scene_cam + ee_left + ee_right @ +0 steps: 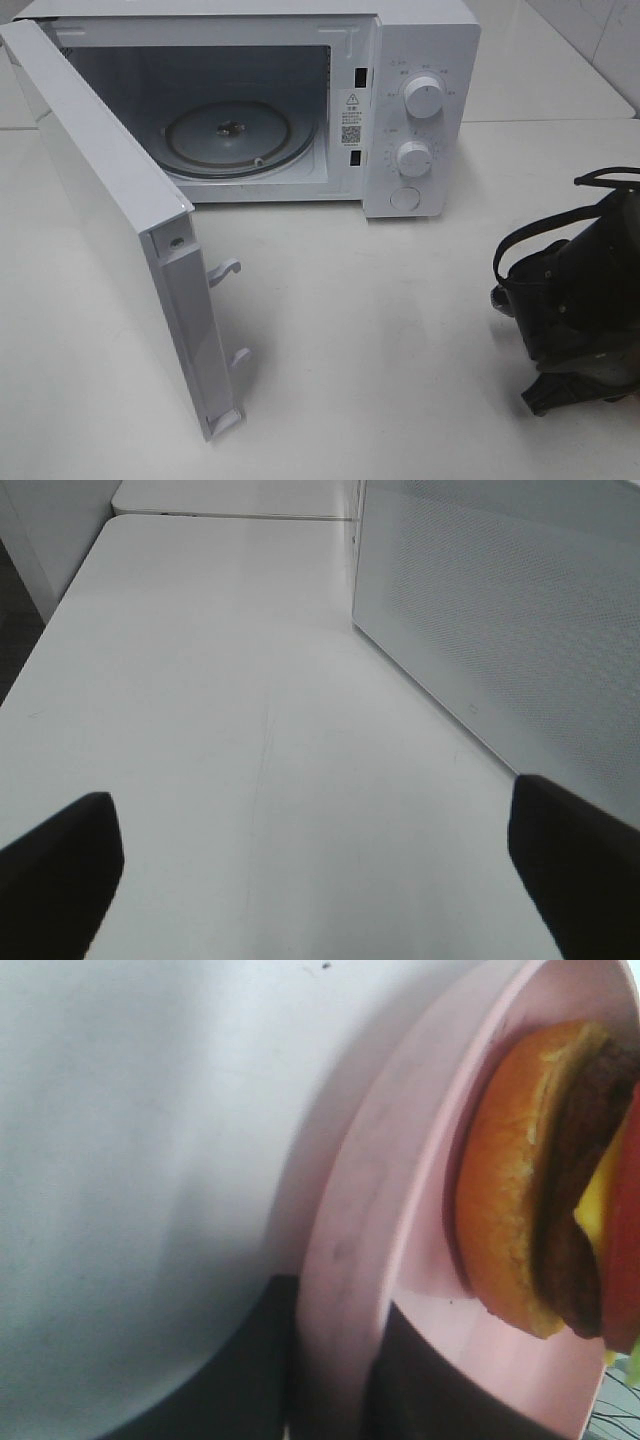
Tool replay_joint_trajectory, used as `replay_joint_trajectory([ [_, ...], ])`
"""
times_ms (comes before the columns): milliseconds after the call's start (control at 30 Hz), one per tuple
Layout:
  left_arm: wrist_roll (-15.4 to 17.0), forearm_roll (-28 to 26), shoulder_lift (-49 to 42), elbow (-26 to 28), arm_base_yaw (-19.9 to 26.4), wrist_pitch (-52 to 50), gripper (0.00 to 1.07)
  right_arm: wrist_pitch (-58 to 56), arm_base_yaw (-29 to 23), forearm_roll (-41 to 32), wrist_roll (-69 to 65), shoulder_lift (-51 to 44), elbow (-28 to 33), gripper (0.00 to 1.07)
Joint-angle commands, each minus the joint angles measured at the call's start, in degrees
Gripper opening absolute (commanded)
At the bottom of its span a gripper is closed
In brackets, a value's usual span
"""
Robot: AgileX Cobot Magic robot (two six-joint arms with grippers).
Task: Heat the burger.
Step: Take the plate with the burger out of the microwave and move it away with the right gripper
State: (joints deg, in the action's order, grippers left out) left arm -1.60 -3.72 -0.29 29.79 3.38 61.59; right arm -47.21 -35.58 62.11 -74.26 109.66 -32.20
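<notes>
Overhead view: the microwave [300, 100] stood at the back of the white table [400, 320] with its door [110, 230] swung fully open. Its glass turntable [240, 135] was bare, and the two dials [424, 97] sat on the panel at the right. The right arm [580, 290] entered from the right edge, well apart from the oven; the burger did not show in this view.

Right wrist view: the burger [540, 1180] rested on a pink plate [350, 1260]. The right gripper [330, 1400] had its jaws clamped on the plate's rim, one dark finger on each side of it. Whether the plate was lifted off the table could not be told.

Left wrist view: the left gripper [310, 880] hung over bare table beside the open door, its jaws spread wide and holding nothing.

Progress, as judged: the door was open and the plate was gripped. Remaining were carrying the burger to the oven, setting it on the turntable, closing the door and turning the dials.
</notes>
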Motion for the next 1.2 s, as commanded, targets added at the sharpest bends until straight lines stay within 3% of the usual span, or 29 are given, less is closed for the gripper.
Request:
replay_joint_trajectory([
  [33,0.1,-0.3,-1.1,-0.2,0.1,-0.3,0.98,-3.1,0.2,1.8,-2.2,0.5,-0.3,0.23],
  [67,0.1,-0.3,-1.1,-0.2,0.1,-0.3,0.98,-3.1,0.2,1.8,-2.2,0.5,-0.3,0.23],
  [133,0.1,-0.3,-1.1,-0.2,0.1,-0.3,0.98,-3.6,0.1,1.5,-1.5,0.2,-0.8,0.37],
  [333,0.1,-0.3,-1.1,-0.2,0.1,-0.3,0.98,-3.2,0.1,-0.9,1.0,-3.8,-1.0,0.48],
  [667,0.1,-0.3,-1.1,-0.2,0.1,-0.3,0.98,1.9,0.1,-8.0,9.1,-18.7,-1.0,0.5],
  [900,0.1,-0.3,-1.1,-0.2,0.1,-0.3,0.98,6.0,0.1,-18.3,26.0,-31.7,-1.0,0.55],
  [1033,0.1,-0.3,-1.1,-0.2,0.1,-0.3,0.98,7.2,0.1,-23.7,32.7,-35.8,-1.0,0.63],
  [1167,0.1,-0.3,-1.1,-0.2,0.1,-0.3,0.98,6.1,0.1,-34.7,45.8,-43.0,-1.0,0.82],
  [1200,0.1,-0.3,-1.1,-0.2,0.1,-0.3,0.98,6.1,0.1,-34.7,45.8,-43.0,-1.0,0.82],
])
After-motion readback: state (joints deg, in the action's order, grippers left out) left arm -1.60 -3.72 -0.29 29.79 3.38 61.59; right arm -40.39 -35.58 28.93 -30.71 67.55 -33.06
